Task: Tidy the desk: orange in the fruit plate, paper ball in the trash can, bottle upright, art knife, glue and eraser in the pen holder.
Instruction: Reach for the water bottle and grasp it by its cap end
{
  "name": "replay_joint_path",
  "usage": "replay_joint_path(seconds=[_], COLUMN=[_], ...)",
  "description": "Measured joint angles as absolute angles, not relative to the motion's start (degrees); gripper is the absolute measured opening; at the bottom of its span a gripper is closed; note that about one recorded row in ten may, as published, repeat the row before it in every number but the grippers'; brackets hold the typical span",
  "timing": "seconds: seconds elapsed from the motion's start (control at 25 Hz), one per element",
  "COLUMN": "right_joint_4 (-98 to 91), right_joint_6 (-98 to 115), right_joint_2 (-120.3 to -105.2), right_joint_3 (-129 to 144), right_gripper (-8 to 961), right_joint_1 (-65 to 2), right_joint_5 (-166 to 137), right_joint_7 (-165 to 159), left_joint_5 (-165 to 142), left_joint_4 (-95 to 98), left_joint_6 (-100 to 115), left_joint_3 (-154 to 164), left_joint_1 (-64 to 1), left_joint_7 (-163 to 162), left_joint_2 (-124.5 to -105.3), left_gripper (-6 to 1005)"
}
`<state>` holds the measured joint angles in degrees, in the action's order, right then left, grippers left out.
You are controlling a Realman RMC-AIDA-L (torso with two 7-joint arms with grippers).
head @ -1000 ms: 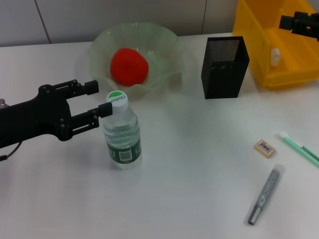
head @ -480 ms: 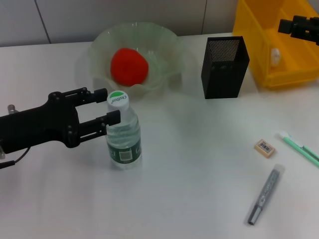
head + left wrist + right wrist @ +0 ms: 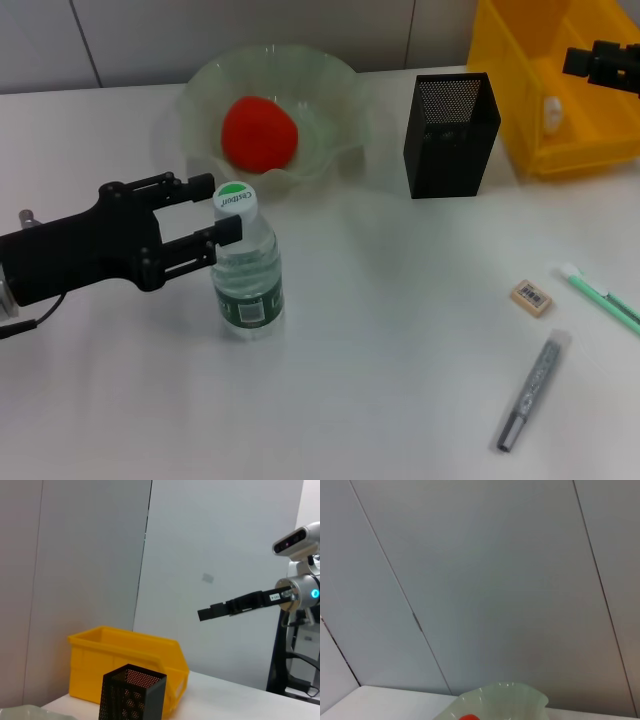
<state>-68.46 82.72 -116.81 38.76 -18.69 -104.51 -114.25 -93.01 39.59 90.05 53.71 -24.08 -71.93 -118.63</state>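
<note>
Clear bottle upright between open left gripper fingers.

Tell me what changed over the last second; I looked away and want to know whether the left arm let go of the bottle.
The left gripper, fingers open either side of the cap, slid toward the bottle. The bottle stays upright. The right gripper barely shifted above the trash can. Orange, eraser and pen holder unchanged.

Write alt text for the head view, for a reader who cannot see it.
The left claw sits open around the cap of the upright bottle, with the orange in the fruit plate behind. To the right stand the pen holder and trash can; the eraser lies nearer.
</note>
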Motion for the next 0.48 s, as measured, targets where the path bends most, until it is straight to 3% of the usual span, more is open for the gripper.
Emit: replay_joint_path(seconds=[0.48], right_joint_4=[-68.5], right_joint_6=[83.1], right_joint_2=[-116.80], right_joint_3=[38.7], right_gripper=[592], right_joint_1=[-18.3], right_joint_5=[-104.5], right_joint_7=[-114.2], left_joint_5=[-92.2], left_joint_4=[38.0], left_joint_6=[89.0], left_joint_3=[53.7], left_joint_1=[-25.4], left_joint_7=[-70.6], left_joint_2=[-118.59], left_gripper=[615])
